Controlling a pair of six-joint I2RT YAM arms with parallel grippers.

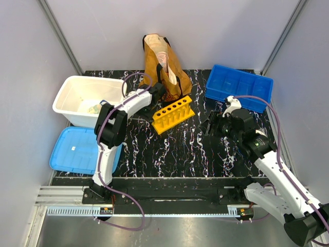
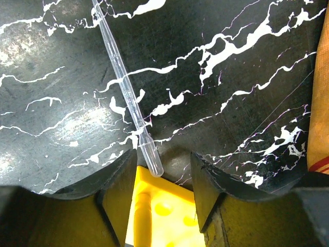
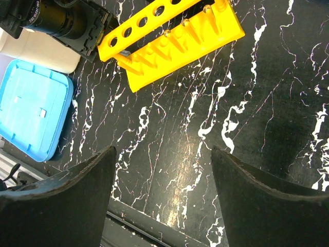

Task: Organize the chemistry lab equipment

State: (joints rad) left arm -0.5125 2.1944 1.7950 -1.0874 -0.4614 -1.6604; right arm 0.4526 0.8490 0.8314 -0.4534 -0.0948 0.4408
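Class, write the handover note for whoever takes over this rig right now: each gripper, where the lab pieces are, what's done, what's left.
Left gripper: open, at the edge of the yellow rack. A clear pipette appears to lie on the table, its rounded end between the fingers, touching neither.
Right gripper: open and empty, over bare table beside the rack.
Done: nothing visible; the rack's holes look empty.
Left: grasp the pipette and probably rack it. Other loose items are in view in the white bin.
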